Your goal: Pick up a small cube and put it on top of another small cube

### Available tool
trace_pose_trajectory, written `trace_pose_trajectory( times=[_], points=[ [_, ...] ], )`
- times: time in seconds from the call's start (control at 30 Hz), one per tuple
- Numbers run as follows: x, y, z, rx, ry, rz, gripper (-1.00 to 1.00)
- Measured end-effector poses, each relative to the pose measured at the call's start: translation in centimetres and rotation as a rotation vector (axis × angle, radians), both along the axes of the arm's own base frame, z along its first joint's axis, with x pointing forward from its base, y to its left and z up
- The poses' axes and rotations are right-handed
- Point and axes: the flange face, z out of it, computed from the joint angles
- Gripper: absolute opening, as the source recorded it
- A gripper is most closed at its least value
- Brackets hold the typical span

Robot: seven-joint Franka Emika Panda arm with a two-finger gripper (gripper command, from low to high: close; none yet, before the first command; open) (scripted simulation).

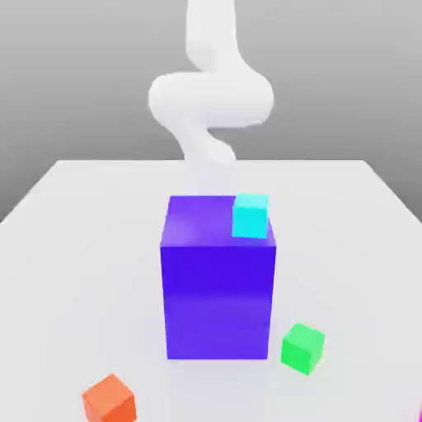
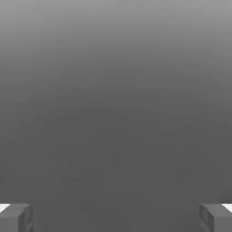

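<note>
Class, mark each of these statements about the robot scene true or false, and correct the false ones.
1. The cyan cube is on top of the big blue-violet block. True.
2. The green cube is stacked on the orange cube. False: they are apart, with the green one nearer the exterior view's right and the orange one nearer its left.
3. The jaws are closed tightly together. False: they stand wide apart.
4. The blue-violet block is bigger than the green cube. True.
5. The cyan cube is on the table beside the orange cube. False: it is up on the block.
</note>
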Motion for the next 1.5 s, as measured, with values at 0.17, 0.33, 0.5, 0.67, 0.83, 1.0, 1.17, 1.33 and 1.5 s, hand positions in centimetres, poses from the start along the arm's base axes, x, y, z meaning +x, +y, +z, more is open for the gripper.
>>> trace_pose_trajectory(
  times=[0.17, 0.33, 0.5, 0.67, 0.83, 1.0, 1.17, 1.33, 1.5],
  points=[
    [5.9, 4.0, -5.5, -0.063, 0.113, 0.131, 0.00],
    [10.4, 8.6, -11.9, -0.123, 0.220, 0.265, 0.00],
    [13.5, 13.5, -19.1, -0.183, 0.323, 0.403, 0.00],
    [14.7, 19.5, -27.2, -0.245, 0.422, 0.562, 0.00],
    [14.8, 23.8, -35.8, -0.298, 0.522, 0.695, 0.00],
    [13.0, 28.2, -44.8, -0.352, 0.620, 0.842, 0.00],
    [11.6, 30.2, -53.3, -0.378, 0.670, 0.917, 0.00],
    [11.5, 30.2, -55.7, -0.378, 0.672, 0.919, -1.00],
    [11.5, 30.3, -54.5, -0.378, 0.673, 0.920, -1.00]
  ],
)
